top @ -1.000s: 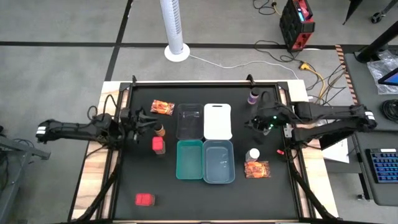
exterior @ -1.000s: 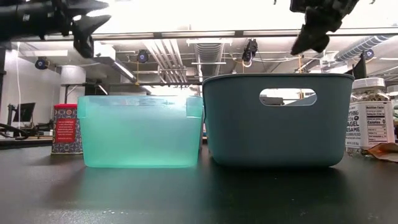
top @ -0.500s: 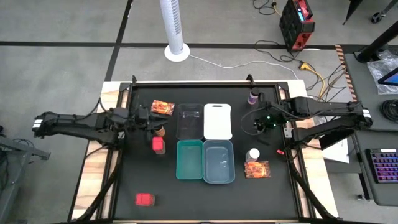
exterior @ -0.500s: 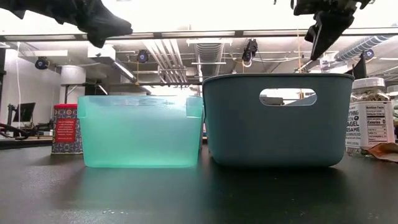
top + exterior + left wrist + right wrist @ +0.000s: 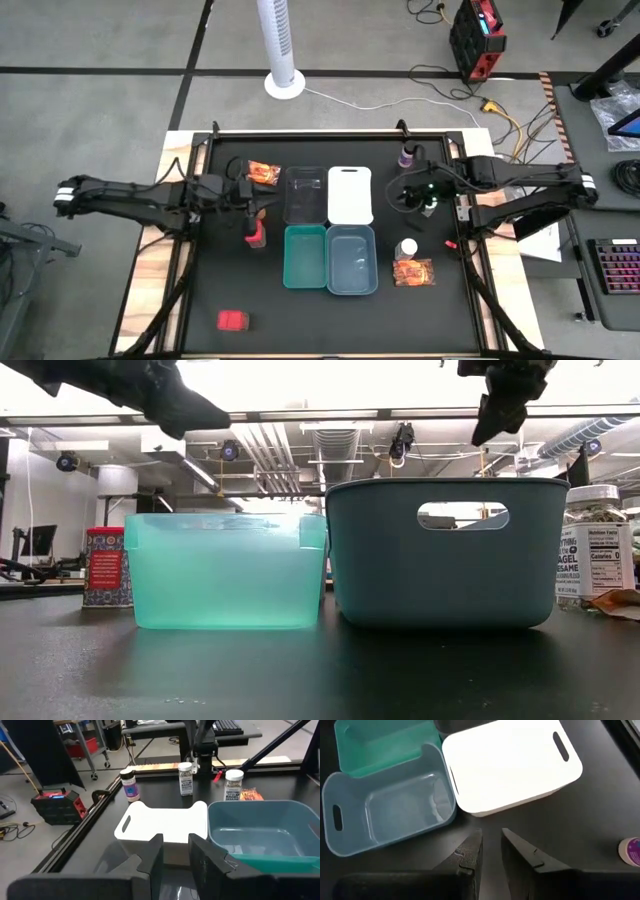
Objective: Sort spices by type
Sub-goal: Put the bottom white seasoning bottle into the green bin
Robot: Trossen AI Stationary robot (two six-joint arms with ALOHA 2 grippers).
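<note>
**Both arms over the table, nothing sorted yet**

A black table on a grey workshop floor, four trays grouped at its middle.

High view: the teal tray (image 5: 305,256), grey-blue tray (image 5: 351,259), clear tray (image 5: 304,194) and white tray (image 5: 350,194) look empty. The spices lie round them. An orange-red packet (image 5: 262,172) sits beyond the left gripper (image 5: 250,193), a red box (image 5: 256,233) just beside it, and another red box (image 5: 232,320) near the front edge. On the right are a purple bottle (image 5: 407,156), a white-capped jar (image 5: 406,248) and a second packet (image 5: 414,272). The left arm reaches in from the left, stretched nearly flat, and the right gripper (image 5: 412,195) hangs just beside the white tray.

Low view: both grippers are high above the trays; a red box (image 5: 104,567) stands left, a jar (image 5: 593,546) right.

Left wrist view: the fingers (image 5: 151,857) stand a narrow gap apart, holding nothing. The purple bottle (image 5: 129,784) and two jars (image 5: 185,778) (image 5: 233,784) stand beyond.

Right wrist view: the fingers (image 5: 471,852) are likewise nearly closed and empty, over bare table.

Judging from this, each gripper must widen before descending, and should come straight down on one item, the red box for the left, so neighbours stay put
</note>
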